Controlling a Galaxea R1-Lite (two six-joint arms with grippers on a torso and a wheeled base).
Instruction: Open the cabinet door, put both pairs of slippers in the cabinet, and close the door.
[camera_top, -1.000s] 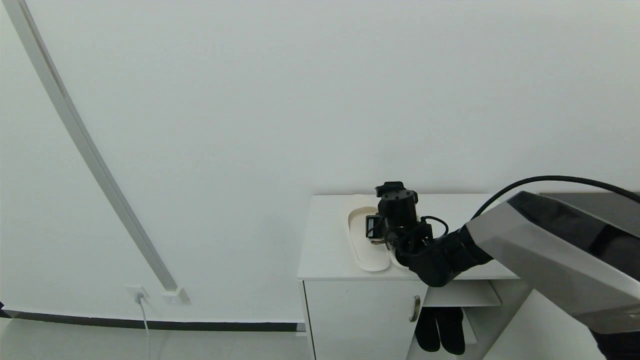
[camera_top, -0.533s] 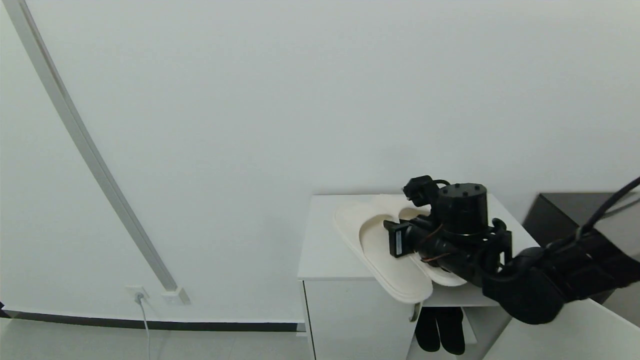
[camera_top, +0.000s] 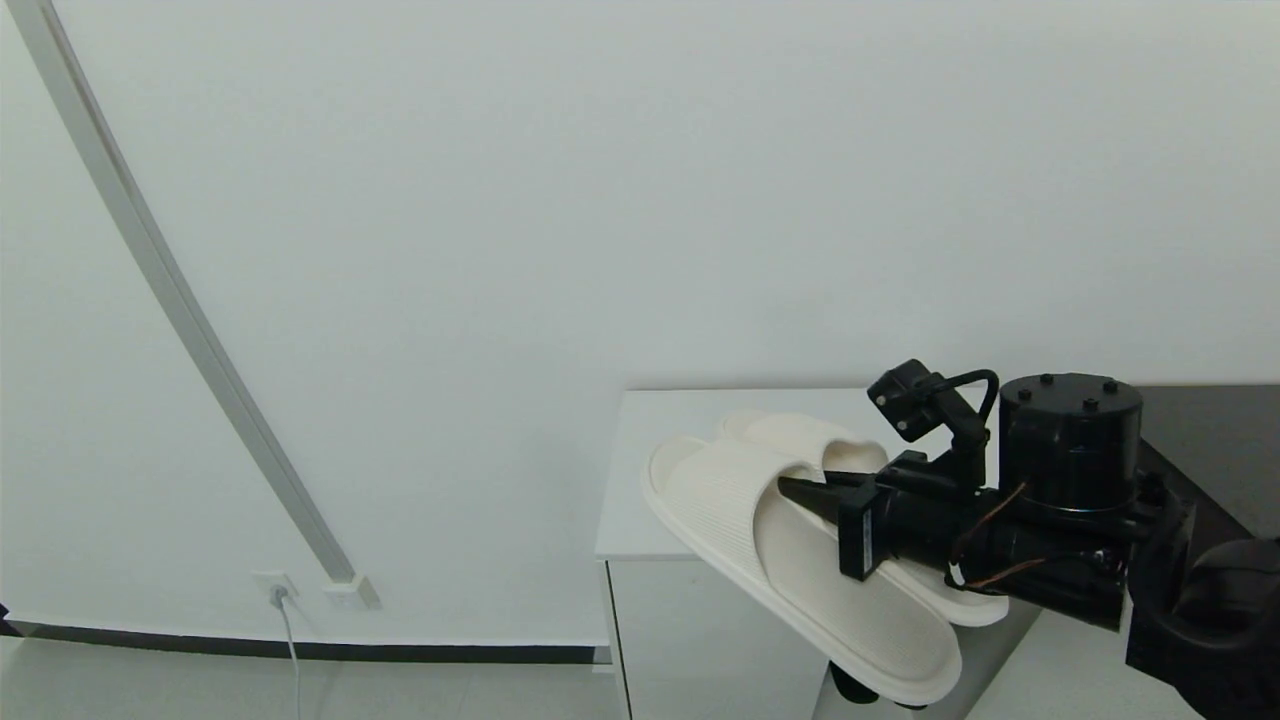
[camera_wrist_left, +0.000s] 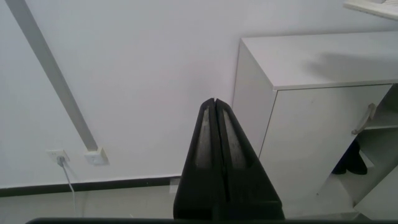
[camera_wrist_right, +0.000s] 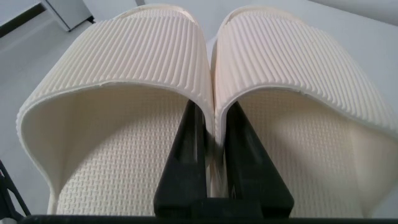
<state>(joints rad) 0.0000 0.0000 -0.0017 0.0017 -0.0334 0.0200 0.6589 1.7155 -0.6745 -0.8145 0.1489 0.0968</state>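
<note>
with the black slippers (camera_wrist_left: 351, 163) already inside the white cabinet (camera_top: 650, 620), the right gripper (camera_top: 790, 488) pinches the 2 white slippers (camera_top: 800, 560) by their touching straps, in the air in front of the cabinet top; next, lower them into the open compartment, the left gripper (camera_wrist_left: 215, 106) closed and empty
</note>
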